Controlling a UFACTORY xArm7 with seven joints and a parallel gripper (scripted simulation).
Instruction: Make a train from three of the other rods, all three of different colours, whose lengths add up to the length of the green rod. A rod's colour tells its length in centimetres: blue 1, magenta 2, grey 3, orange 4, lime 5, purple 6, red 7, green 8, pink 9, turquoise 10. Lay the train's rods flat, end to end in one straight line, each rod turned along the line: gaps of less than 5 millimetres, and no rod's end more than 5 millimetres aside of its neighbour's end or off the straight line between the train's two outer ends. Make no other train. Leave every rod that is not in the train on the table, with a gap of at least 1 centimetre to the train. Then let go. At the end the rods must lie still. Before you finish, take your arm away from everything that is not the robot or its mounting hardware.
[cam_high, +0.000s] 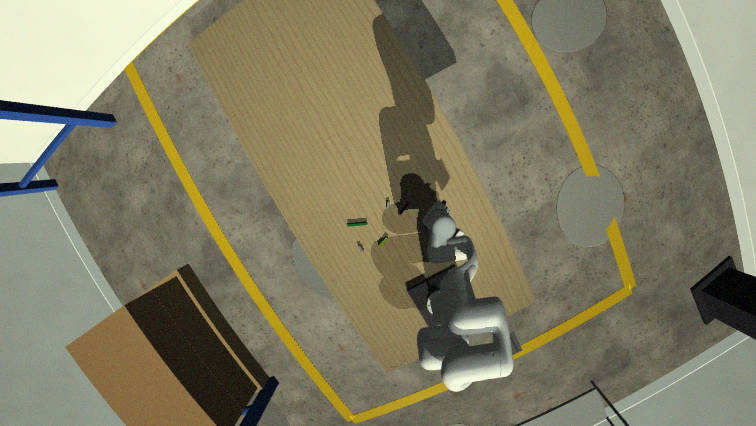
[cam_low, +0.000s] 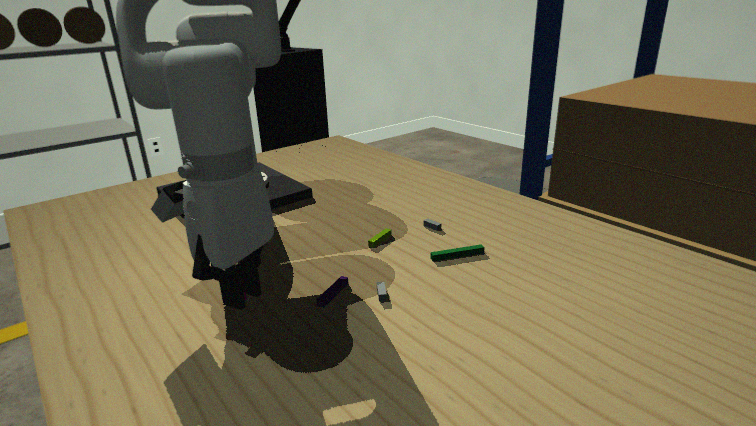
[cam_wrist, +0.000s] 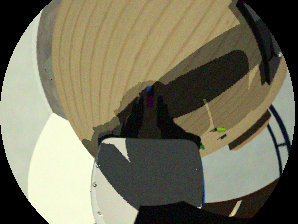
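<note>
while the gripper (cam_high: 436, 212) (cam_low: 243, 301) (cam_wrist: 150, 102) points down, low over the table (cam_high: 296, 105) (cam_low: 529, 338) (cam_wrist: 100, 45), its jaws stand narrowly parted, gripping nothing. a magenta rod (cam_wrist: 150, 101) lies between the fingertips, with a blue rod (cam_wrist: 149, 89) at its far end; whether these touch is unclear. outward lie a purple rod (cam_high: 403, 207) (cam_low: 332, 291), one grey rod (cam_high: 387, 202) (cam_low: 382, 291) near it, then a lime rod (cam_high: 382, 240) (cam_low: 380, 237) (cam_wrist: 220, 129), a green rod (cam_high: 357, 224) (cam_low: 457, 252) (cam_wrist: 202, 147) and a second grey rod (cam_high: 360, 246) (cam_low: 432, 224).

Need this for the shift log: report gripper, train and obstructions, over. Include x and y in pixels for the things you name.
Gripper (cam_low: 241, 300) (cam_wrist: 150, 102) open around magenta rod (cam_wrist: 150, 102), not clamped. Blue rod (cam_wrist: 150, 89) at magenta's far end. Lime rod (cam_high: 383, 241) (cam_low: 380, 238) (cam_wrist: 220, 129) lies apart, train incomplete. No obstruction seen, over.
</note>
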